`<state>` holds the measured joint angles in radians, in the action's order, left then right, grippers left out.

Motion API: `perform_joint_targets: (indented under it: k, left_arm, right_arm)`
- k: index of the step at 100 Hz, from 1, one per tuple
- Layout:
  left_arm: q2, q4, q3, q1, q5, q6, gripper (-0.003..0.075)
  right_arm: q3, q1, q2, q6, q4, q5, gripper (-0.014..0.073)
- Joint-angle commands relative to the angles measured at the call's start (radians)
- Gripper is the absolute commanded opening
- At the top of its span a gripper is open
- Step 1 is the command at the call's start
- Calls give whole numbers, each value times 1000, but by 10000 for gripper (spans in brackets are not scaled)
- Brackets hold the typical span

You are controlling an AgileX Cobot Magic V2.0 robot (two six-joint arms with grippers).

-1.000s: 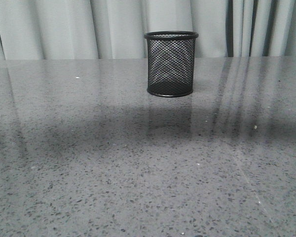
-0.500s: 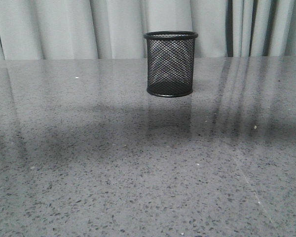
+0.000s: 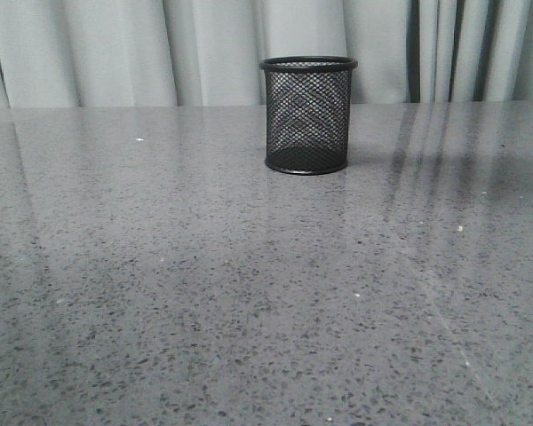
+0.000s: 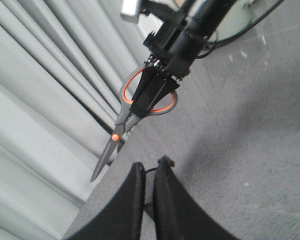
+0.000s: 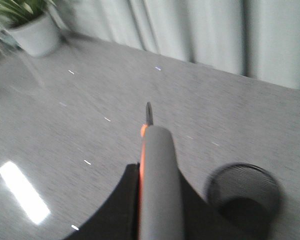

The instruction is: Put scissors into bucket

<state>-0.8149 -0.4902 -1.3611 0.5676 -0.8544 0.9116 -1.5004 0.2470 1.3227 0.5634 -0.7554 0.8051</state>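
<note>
Below the right gripper (image 4: 157, 85), clamped on grey, orange-lined scissors (image 4: 124, 122), stands a black wire-mesh bucket (image 5: 244, 190); centre the blades first.

One bucket (image 3: 307, 114) on the counter (image 3: 204, 293), seen again from the right wrist (image 5: 244, 192) and partly from the left wrist (image 4: 149, 185). One pair of scissors (image 4: 140, 107), with two handle loops and one orange pivot, seen edge-on from the right wrist (image 5: 157, 175). Two pincers in all: right pincer (image 4: 157, 87) clamped on the scissors' handles, left pincer (image 4: 149, 200) with its fingers nearly together. One potted plant (image 5: 30, 25). One curtain (image 3: 160, 49).
</note>
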Motion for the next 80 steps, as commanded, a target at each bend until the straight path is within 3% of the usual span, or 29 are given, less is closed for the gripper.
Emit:
perform_joint_targets:
  k: [1,10,17,33,80]
  left_arm:
    - [62,-8,-25,2,45,-99,-20]
    - [128,44,-4,2,40,-206,-20]
    - [179,81,21,2,22,-252,-20]
    - [280,101,94,2,-32,-264,-20]
    - [384,103,153,2,-52,-266,-20]
  right_arm:
    - [-126,-36,26,-70,154,78,-60]
    - [-217,-42,88,-140,338,203,-60]
    - [-279,-42,135,-147,386,281,-60]
    - [-359,-42,224,-147,395,356,-60]
    - [-366,-25,368,-147,412,308,-60]
